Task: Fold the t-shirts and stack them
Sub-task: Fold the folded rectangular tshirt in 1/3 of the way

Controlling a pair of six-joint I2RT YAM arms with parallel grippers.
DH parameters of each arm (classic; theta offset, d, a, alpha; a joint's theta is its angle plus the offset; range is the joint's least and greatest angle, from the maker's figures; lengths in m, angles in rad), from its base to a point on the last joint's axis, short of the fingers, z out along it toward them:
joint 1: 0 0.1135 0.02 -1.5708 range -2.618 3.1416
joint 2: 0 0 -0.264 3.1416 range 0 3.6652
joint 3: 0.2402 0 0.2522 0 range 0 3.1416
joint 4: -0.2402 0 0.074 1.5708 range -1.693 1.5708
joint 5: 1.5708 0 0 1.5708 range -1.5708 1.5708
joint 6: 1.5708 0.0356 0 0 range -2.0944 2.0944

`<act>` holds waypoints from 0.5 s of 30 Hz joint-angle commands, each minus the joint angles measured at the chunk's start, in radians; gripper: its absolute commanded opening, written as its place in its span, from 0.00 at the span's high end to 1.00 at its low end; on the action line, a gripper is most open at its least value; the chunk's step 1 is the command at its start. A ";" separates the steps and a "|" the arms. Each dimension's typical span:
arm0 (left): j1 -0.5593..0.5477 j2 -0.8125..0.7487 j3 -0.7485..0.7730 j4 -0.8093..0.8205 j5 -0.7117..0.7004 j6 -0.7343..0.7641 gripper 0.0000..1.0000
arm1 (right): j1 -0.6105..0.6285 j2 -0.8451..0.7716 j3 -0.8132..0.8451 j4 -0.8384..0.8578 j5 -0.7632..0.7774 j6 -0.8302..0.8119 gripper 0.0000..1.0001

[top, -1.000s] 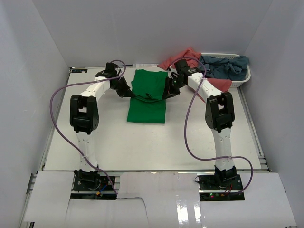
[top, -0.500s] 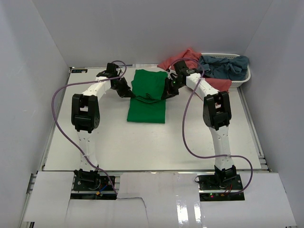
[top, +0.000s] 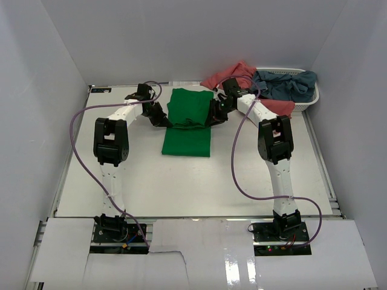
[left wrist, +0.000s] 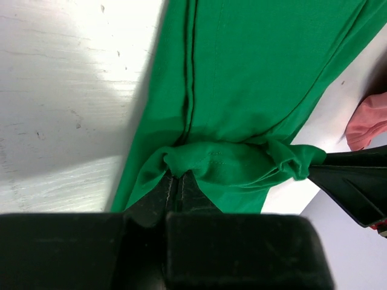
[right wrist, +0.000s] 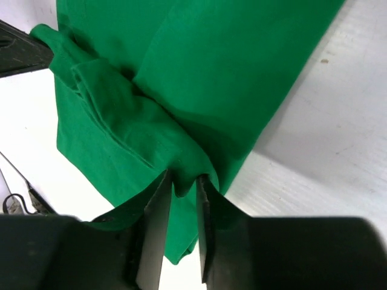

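Green shirt runs top-to-bottom at centre frame. The left gripper is clamped on its left edge and the right gripper pinches its right edge more loosely, both equally near.

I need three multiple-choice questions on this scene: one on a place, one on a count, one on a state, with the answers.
1. Where is the grey-blue t-shirt?
A. in the white basket
B. under the green t-shirt
C. held up in the air
2. How many t-shirts does the top view show?
A. one
B. two
C. three
3. How is the left gripper?
A. wide open
B. shut on the green t-shirt
C. shut on the basket
1 A: it lies in the basket, far right.
2 C: green, grey-blue and a salmon-pink t-shirt.
3 B: its fingers pinch a green fold.
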 commanded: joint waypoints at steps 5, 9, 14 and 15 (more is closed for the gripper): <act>0.003 -0.084 -0.011 0.084 -0.008 -0.041 0.66 | -0.009 -0.029 0.038 0.071 0.027 0.012 0.66; 0.003 -0.090 0.050 0.084 -0.005 -0.055 0.46 | -0.011 -0.049 0.044 0.103 0.035 0.012 0.62; 0.006 -0.136 0.080 0.124 -0.016 -0.075 0.41 | -0.012 -0.107 0.008 0.172 0.037 0.011 0.58; 0.006 -0.153 0.067 0.159 -0.016 -0.078 0.41 | -0.012 -0.124 -0.027 0.186 0.043 0.009 0.57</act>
